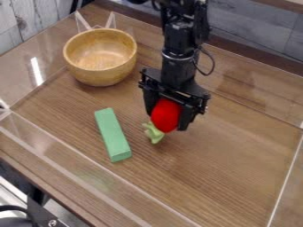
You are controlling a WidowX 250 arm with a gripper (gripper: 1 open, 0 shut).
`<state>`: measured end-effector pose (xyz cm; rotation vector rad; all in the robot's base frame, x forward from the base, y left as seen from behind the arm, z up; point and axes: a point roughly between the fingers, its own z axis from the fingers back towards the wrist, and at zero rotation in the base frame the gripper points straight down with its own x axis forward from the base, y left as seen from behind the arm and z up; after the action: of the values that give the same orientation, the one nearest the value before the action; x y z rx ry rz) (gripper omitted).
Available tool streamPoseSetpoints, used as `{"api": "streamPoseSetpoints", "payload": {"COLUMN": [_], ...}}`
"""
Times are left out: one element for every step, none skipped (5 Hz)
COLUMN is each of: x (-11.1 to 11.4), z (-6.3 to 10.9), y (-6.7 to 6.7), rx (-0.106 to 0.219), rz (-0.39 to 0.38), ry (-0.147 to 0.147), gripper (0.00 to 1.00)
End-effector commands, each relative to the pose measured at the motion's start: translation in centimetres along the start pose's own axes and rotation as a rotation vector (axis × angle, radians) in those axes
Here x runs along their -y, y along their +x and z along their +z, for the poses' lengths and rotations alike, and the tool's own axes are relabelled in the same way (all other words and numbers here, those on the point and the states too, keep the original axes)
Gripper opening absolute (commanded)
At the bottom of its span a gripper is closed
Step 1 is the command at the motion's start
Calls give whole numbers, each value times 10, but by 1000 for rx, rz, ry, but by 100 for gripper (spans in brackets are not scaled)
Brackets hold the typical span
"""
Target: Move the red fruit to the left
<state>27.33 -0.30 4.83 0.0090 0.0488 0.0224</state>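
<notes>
The red fruit is small, matte and rounded, with a green leafy end pointing down toward the table. My gripper hangs from the black arm at the middle of the table and is shut on the fruit, one finger on each side. The fruit sits just above the wood, its leafy end at or near the surface. It is to the right of the green block.
A green rectangular block lies on the table left of the gripper. A wooden bowl stands at the back left. Clear plastic walls edge the wooden table.
</notes>
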Motion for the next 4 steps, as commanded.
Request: {"api": "streamPoseSetpoints", "payload": {"x": [-11,-17,-18,-19], "z": [16,18,18,17], "y": [10,16,17,17], "rx": [58,63,61,58], "rz": [23,31,70,110], "ry": [1,4,8,12], "gripper": [100,0,0,0]}}
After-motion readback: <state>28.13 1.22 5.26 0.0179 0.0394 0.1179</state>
